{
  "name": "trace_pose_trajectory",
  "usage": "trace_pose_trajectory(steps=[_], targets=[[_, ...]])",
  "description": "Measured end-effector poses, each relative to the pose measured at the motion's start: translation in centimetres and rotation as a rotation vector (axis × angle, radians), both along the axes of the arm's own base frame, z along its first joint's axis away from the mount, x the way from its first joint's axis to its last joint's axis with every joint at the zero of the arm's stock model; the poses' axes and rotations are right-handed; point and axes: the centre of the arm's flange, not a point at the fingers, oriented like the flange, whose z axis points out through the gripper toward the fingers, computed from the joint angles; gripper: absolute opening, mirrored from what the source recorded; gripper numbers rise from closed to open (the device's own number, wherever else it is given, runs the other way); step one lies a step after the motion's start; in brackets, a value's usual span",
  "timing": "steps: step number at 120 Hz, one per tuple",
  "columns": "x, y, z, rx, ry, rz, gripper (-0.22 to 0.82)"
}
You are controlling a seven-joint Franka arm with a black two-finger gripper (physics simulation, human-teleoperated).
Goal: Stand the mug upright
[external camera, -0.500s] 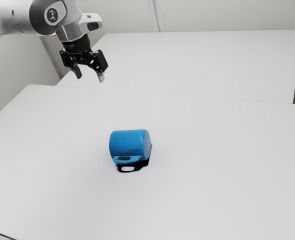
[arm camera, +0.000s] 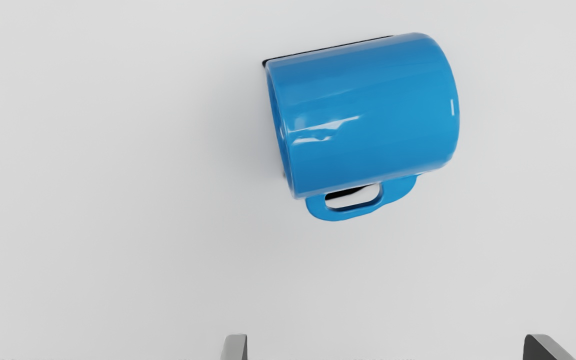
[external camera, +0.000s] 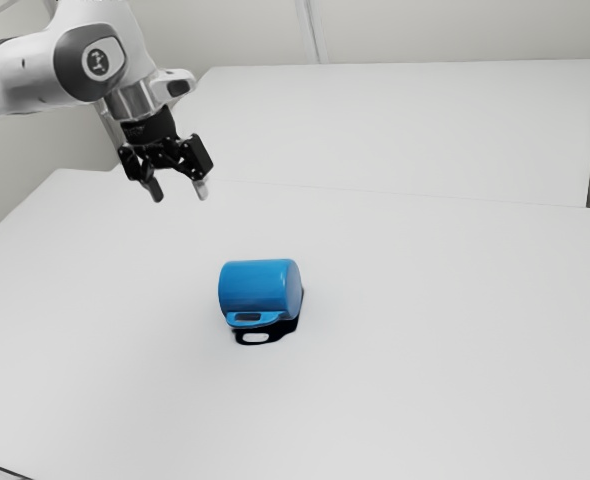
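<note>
Holding an open, empty end effector [external camera: 179, 193] above the surface [external camera: 425, 330], well apart from the blue mug [external camera: 260, 285] lying on its side. Facing the exterior view's left with the mouth [arm camera: 279, 125] and the exterior view's right with the base [external camera: 294, 290], while presenting the handle [arm camera: 398, 192] on the side nearer the fingers [arm camera: 237, 347] in the wrist view. Waiting on a first grip, judging by the toppled pose, and likely needing an approach over the mug before any lowering.

Spreading the fingers roughly along the mug's length, and so probably calling for a turn of the hand before gripping across the body. Favoring a descent centered over the rounded wall, keeping both fingertips clear of the handle (an easy snag for a careless finger). Risking a roll by touching one flank first, or a slip by squeezing too high on the smooth curve; closing slowly and evenly, below the widest part, likely being safer. Lifting just enough afterward for clearance, then tipping the mouth upward and the base downward, ideally. Letting go only after feeling the base settling flat, by best judgment, to avoid rocking.
</note>
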Motion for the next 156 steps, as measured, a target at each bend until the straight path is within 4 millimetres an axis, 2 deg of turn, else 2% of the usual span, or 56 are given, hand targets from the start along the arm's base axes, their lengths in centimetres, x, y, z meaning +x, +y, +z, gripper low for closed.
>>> trace_pose_trajectory(steps=[10, 27, 36, 58, 100, 122, 141, 156], targets=[[-0.6, 1.1, -2.0, -0.062, 0.008, 0.025, 0.60], [-1.9, 4.3, -5.0, -0.144, -0.012, 0.080, 0.60], [-2.4, 5.3, -6.8, -0.184, -0.025, 0.090, 0.60], [-3.0, 5.6, -11.3, -0.309, -0.076, 0.078, 0.60], [-3.3, 7.7, -18.7, -0.525, -0.158, 0.100, 0.60], [-2.9, 8.7, -20.6, -0.598, -0.222, 0.072, 0.60], [-2.5, 8.0, -23.0, -0.651, -0.248, 0.013, 0.60], [-2.3, 7.4, -23.4, -0.687, -0.284, -0.037, 0.60]])
